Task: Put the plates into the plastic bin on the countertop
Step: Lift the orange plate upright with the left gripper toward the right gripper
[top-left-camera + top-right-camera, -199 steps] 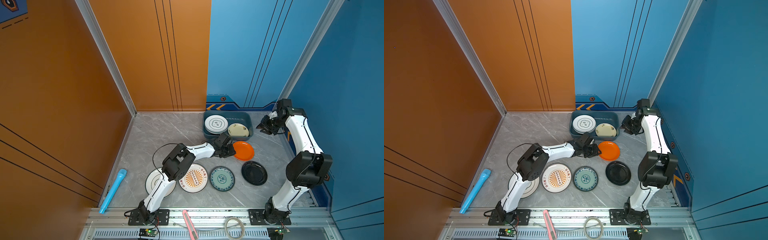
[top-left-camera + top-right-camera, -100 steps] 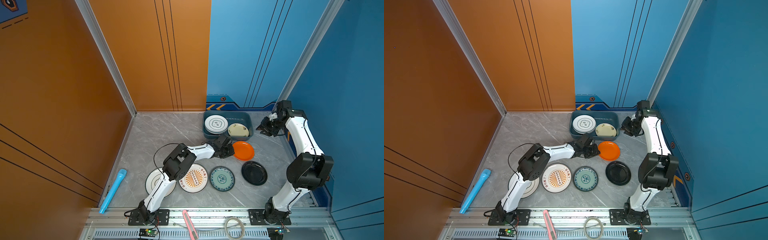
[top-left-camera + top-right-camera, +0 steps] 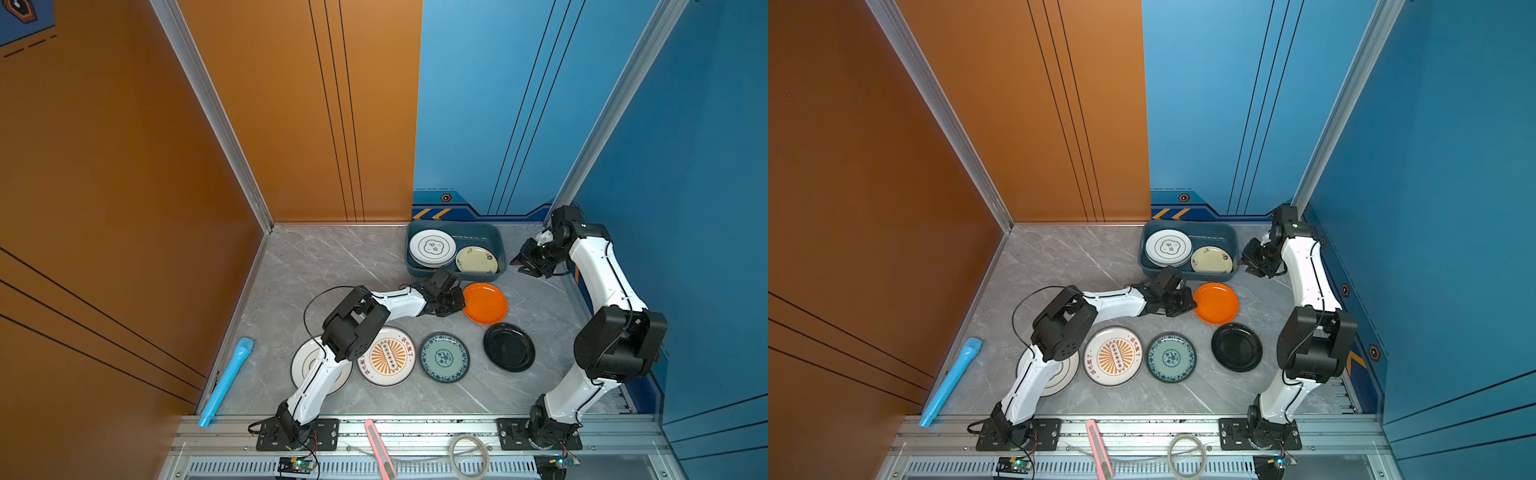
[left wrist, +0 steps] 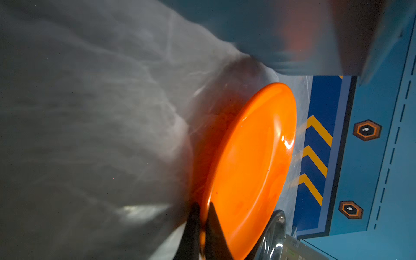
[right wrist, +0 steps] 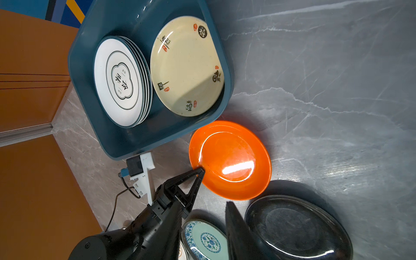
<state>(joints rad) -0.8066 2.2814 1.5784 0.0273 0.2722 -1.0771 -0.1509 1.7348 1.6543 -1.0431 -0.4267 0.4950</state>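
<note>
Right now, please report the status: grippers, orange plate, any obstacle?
Left gripper shut on orange plate rim, just outside plastic bin. Right gripper beside bin, carrying nothing. Only bin wall in the way.

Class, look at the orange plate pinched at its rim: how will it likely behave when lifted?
The orange plate looks rigid, so it should probably lift whole without flexing. Its glossy surface with bright highlights suggests it could slip. The left gripper has its jaws on only one edge, so the plate may tilt or swing.
</note>
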